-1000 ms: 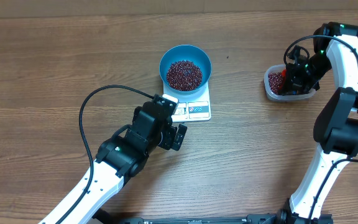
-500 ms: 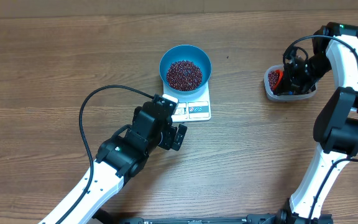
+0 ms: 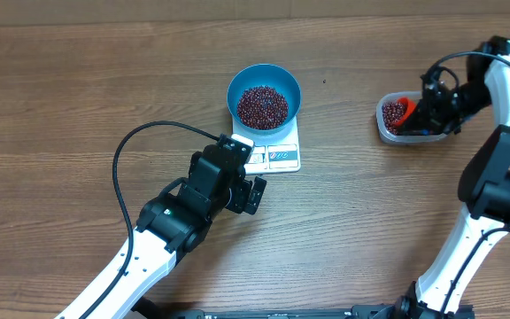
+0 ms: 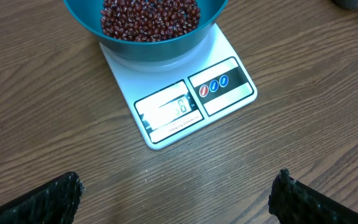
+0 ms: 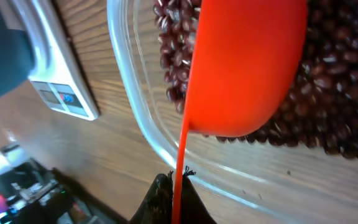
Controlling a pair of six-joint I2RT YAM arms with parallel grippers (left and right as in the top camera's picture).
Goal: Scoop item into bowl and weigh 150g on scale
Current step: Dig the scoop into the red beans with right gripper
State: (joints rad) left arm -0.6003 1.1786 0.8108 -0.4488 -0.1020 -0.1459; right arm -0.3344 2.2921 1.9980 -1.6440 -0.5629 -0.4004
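Facing released left pincer, scale display end; right pincer clenched on scoop.

A wooden table fills nearly the whole view from above. Its top is brown, with long grain running left to right and darker streaks through it. The light is soft and even (what shadows there are look faint), and a paler sheen lies over the middle part of the top. Along the far edge runs a lighter tan strip; wall or floor, I cannot tell. In the right wrist view, past the table's edge, there is a dark blurred patch with small spots of colour.
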